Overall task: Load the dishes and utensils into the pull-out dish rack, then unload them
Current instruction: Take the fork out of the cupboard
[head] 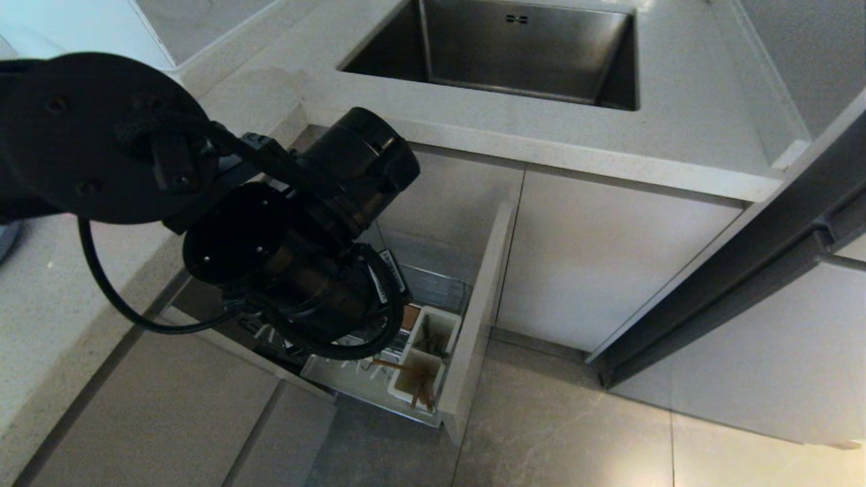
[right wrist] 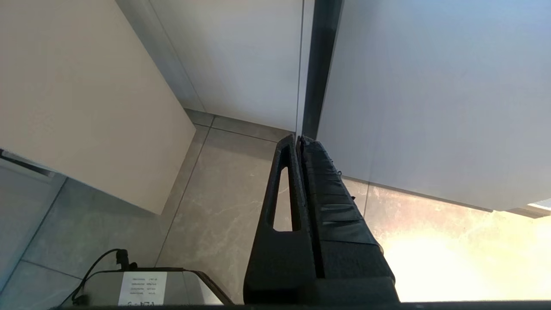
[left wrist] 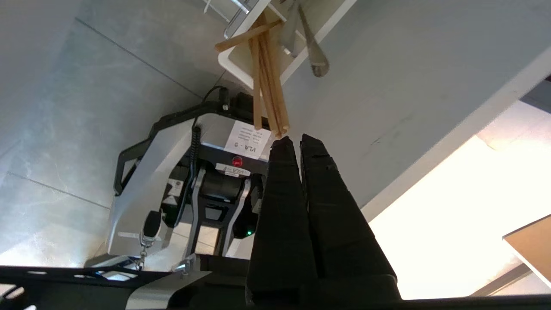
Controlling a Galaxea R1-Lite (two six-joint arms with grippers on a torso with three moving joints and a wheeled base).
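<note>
The pull-out dish rack stands pulled out below the counter, its beige front panel towards the floor. Light-wood chopsticks stand in a white utensil cup, and a silver spoon stands in the cup beside it. My left gripper is shut, its tips short of the chopsticks, with nothing visibly between the fingers. In the head view my left arm covers most of the rack, and the chopsticks show in the near cup. No dishes are in view. My right gripper hangs shut over the floor.
A steel sink is set into the pale counter above the rack. Closed cabinet doors lie to the right. My own base sits on the grey tiled floor in front of the rack.
</note>
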